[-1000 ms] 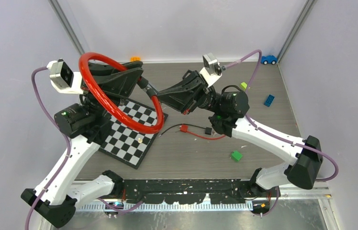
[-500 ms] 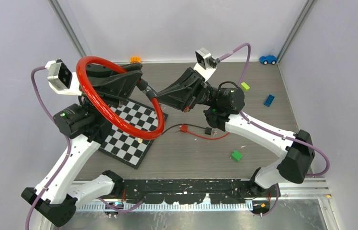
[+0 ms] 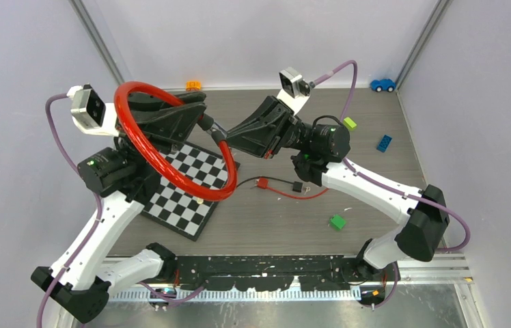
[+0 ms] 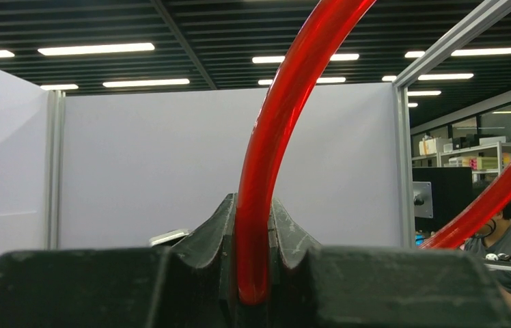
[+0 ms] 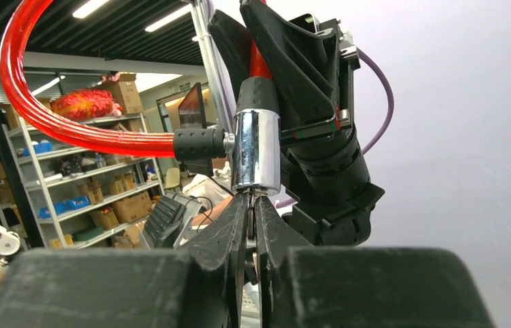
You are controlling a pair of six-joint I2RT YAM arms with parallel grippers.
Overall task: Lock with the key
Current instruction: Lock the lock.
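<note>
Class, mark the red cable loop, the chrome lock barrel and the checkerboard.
red cable loop (image 4: 254,205), left wrist view, its lower upright stretch.
chrome lock barrel (image 5: 255,150), right wrist view, middle of its side.
checkerboard (image 3: 183,201), top view, bare squares near its front.

- Top view: bright, even, diffuse; soft faint shadows, sharp throughout.
- Left wrist: ceiling strips (image 4: 95,49) blown out in upper frame; red cable (image 4: 266,171) carries a glossy streak; bottom foreground dark, soft.
- Right wrist: chrome lock barrel (image 5: 255,150) glares; right side washed pale.

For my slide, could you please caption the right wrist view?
Right gripper at the chrome lock cylinder joining the red cable loop.
</note>
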